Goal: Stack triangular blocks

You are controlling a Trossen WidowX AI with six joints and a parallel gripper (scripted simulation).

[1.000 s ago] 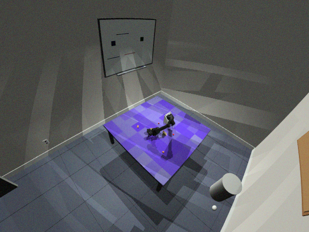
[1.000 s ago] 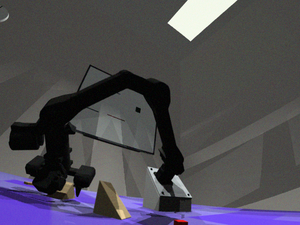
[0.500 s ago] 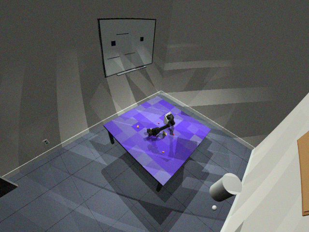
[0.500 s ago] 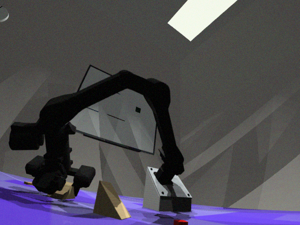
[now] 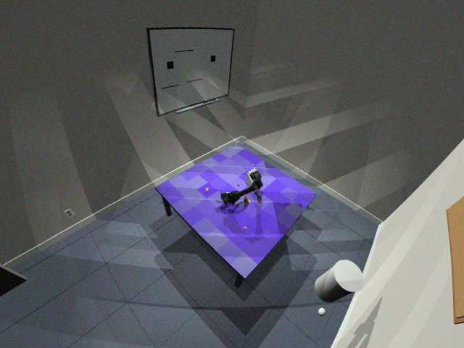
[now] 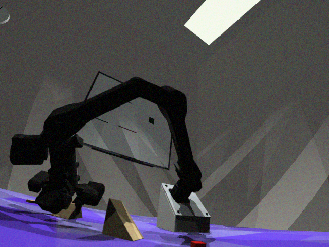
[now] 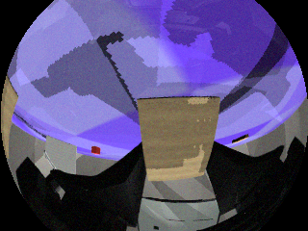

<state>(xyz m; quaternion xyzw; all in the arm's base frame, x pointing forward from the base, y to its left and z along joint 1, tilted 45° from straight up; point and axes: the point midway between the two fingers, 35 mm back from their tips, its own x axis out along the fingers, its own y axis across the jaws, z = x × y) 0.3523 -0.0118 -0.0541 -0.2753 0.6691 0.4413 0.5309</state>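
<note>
The gripper point(image 6: 66, 204) is clamped on one triangular block point(image 6: 68, 211) low on the purple table point(image 6: 239, 237); the second triangular block point(image 6: 121, 221) stands just beside it; a red cube point(image 6: 198, 243) lies nearer; a whiteboard point(image 5: 191, 67) hangs behind.

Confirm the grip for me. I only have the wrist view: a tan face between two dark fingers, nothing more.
Observer: The hand is shut on the far triangular block, low at the purple table.
Operator: Tell me where the other block is.
Observer: The second triangular block stands apart, between the hand and the grey arm base.
Operator: Report anything near that path.
Observer: A small red cube lies in front of the base.
</note>
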